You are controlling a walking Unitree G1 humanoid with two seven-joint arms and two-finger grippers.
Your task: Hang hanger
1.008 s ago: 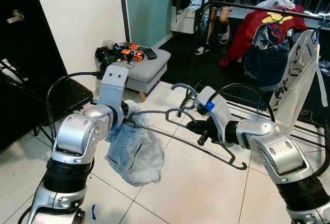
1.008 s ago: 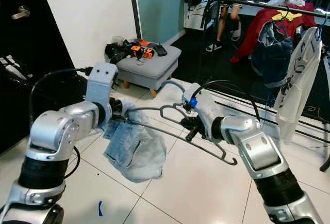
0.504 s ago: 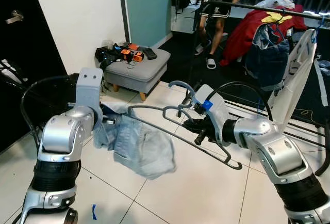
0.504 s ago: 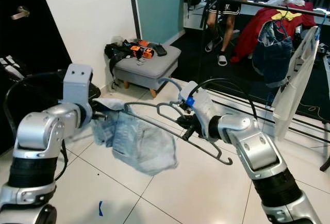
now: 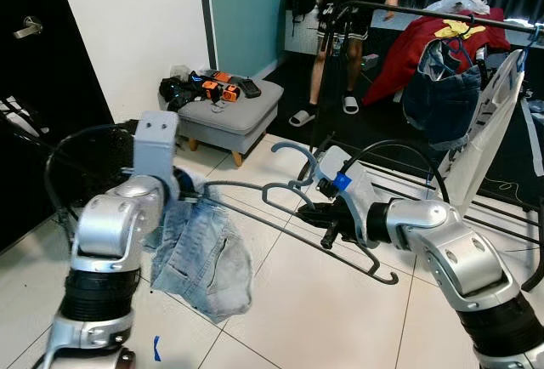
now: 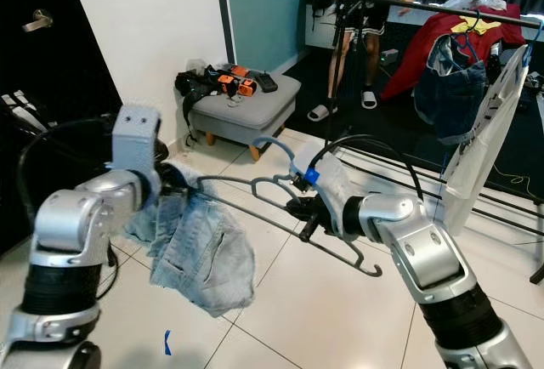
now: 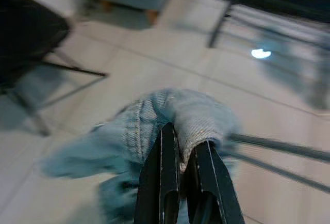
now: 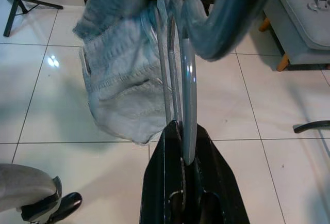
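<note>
A grey-blue hanger (image 5: 293,216) is held out over the tiled floor, hook pointing up. My right gripper (image 5: 316,213) is shut on it near the hook; the right wrist view looks along its bar (image 8: 187,102). Pale blue denim shorts (image 5: 200,254) hang from the hanger's left end. My left gripper (image 7: 181,154) is shut on the shorts' waistband (image 7: 178,113) at that end. A black clothes rail (image 5: 442,16) with a red garment (image 5: 416,42), a denim garment and a white shirt stands at the back right.
A grey footstool (image 5: 229,114) with orange and black gear stands near the teal wall. A black chair (image 5: 51,165) is at my left. A person's legs in sandals (image 5: 327,101) stand behind the rail. Open tile lies below the hanger.
My left arm has shifted slightly, and the shorts still hang down from it. The person behind the rail has stepped left.
</note>
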